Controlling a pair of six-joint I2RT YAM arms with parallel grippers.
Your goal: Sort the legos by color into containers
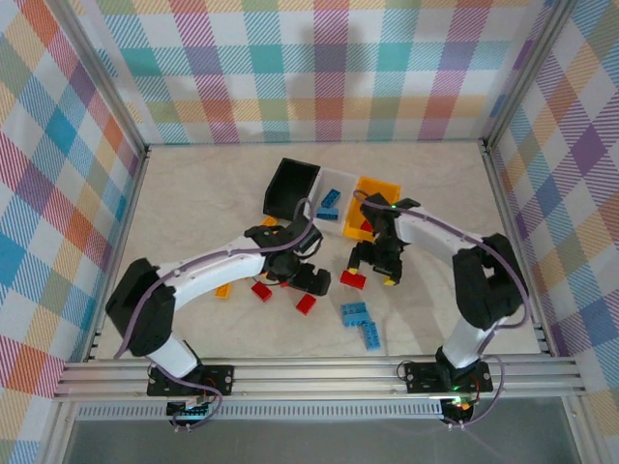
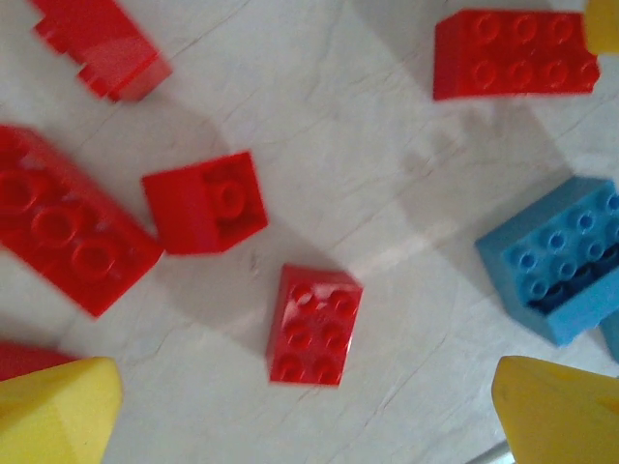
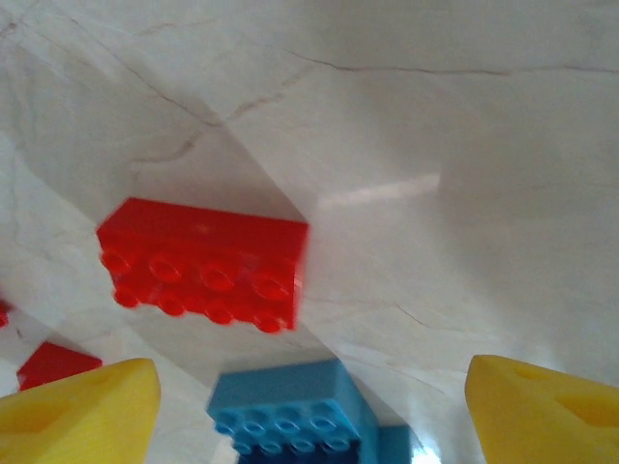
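Overhead, both arms reach in toward the middle of the desk (image 1: 193, 193), where the legos lie scattered; the black bin (image 1: 290, 184), the white bin (image 1: 340, 177) and the yellow-orange bin (image 1: 379, 184) stand in a row at the far side of the pile, the black one turned at the same angle as the other two; a light blue piece (image 1: 331, 205) lies inside the white bin; two more blue bricks (image 1: 360, 322) lie together nearer the arm bases, and an orange-yellow brick (image 1: 223, 290) lies just beside the left arm; the left claw (image 1: 308, 278) hangs over a cluster of red pieces, and its wrist view shows the yellow fingertips (image 2: 58, 411) spread wide with nothing held; a six-stud red brick (image 2: 314, 324) lies flat on the desk between them, clear of both; a small red block (image 2: 205, 201) lies near it, a long red brick (image 2: 68, 232) farther left, an eight-stud red brick (image 2: 513, 53) at the upper right, and a light blue block (image 2: 561, 256) at the right edge; the right claw (image 1: 372, 263) hangs just in front of the yellow-orange bin, its fingertips (image 3: 546, 411) also set apart and empty; a blue studded brick (image 3: 290, 406) lies between them, touching neither, with a red two-row brick (image 3: 203, 261) just beyond it on the desk.
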